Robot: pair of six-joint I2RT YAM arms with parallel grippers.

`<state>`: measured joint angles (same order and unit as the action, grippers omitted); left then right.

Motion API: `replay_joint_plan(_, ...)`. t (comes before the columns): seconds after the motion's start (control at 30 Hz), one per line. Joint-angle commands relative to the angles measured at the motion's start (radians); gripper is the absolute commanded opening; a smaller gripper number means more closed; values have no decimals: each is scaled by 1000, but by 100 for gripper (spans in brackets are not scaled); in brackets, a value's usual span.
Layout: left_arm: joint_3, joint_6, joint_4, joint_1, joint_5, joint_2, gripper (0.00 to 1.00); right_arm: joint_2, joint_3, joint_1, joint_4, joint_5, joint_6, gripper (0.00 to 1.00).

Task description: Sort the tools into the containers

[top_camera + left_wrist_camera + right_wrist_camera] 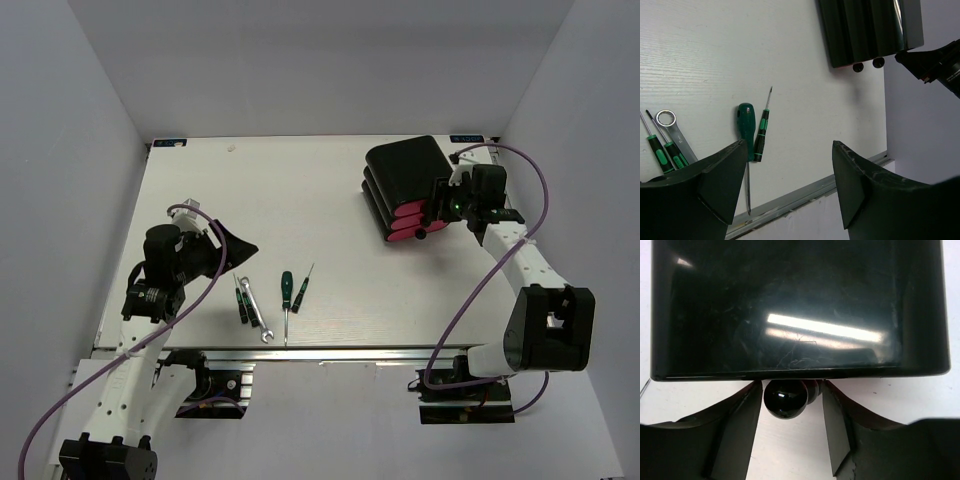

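Nearest, four screwdrivers (286, 290) and a wrench (256, 310) lie loose by the table's (300, 190) front edge, left gripper (789, 145) spread wide just left of them. Far right, stacked drawers (405, 175), right gripper (792, 386) spread around one knob (785, 399), not squeezing it

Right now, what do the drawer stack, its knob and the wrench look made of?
Drawer stack: likely glossy black plastic; sharp light reflections and fine scratches on top. Knob: glossy black, probably plastic; bright highlight. Wrench: bare silvery metal, probably steel; dull grey sheen.
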<state>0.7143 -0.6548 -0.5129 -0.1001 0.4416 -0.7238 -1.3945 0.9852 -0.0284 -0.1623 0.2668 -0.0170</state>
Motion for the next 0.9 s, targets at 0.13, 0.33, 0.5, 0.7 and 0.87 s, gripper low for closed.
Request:
replay_joint_plan(0.13, -15, -3, 22, 2, 0, 7, 77, -24, 69, 1, 90, 54, 60, 46)
replay_joint_plan(0.33, -13, -3, 31, 2, 11, 6, 77, 21, 27, 1, 64, 58, 81, 15)
replay_joint_plan(0.5, -15, -6, 42, 0, 32, -11, 77, 139, -55, 10, -2, 60, 94, 12)
replay_joint_plan(0.7, -19, -3, 53, -26, 29, -45, 77, 299, -190, 13, -52, 52, 94, 13)
replay_joint_plan(0.87, -9, -5, 56, -65, -4, -81, 77, 359, -230, 13, -89, 48, 74, 21)
